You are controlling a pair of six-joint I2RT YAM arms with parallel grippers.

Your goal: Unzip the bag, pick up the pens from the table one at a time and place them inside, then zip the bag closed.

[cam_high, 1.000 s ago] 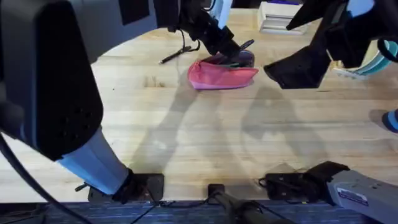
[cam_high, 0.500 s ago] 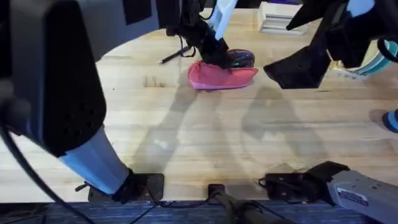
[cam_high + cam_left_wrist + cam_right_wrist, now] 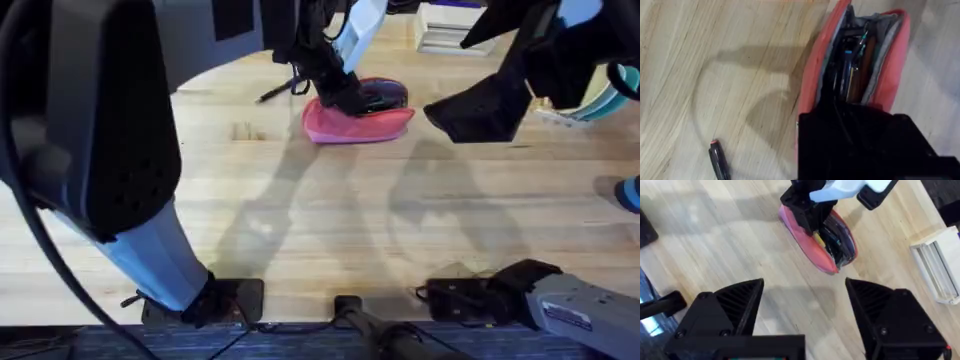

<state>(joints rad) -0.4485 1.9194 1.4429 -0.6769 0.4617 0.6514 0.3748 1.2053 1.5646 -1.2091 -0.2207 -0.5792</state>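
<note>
The pink bag (image 3: 372, 124) lies unzipped at the far middle of the table (image 3: 320, 220). The left wrist view shows its mouth gaping, with several pens (image 3: 852, 65) lying inside the bag (image 3: 892, 60). My left gripper (image 3: 345, 95) is down at the bag's middle, reaching into the opening. One black pen (image 3: 280, 90) lies on the wood left of the bag, and its red-tipped end (image 3: 719, 161) shows in the left wrist view. My right gripper (image 3: 478, 108) hovers open and empty to the right of the bag (image 3: 815, 255).
A white slatted rack (image 3: 939, 270) stands beyond the bag at the far right. A teal-striped object (image 3: 608, 100) and a blue item (image 3: 630, 192) sit at the right edge. Bare wood stretches between the bag and the arm bases.
My left gripper has moved left and down, from above the bag's right part to its middle. The bag, the loose pen and the right arm have stayed put.
</note>
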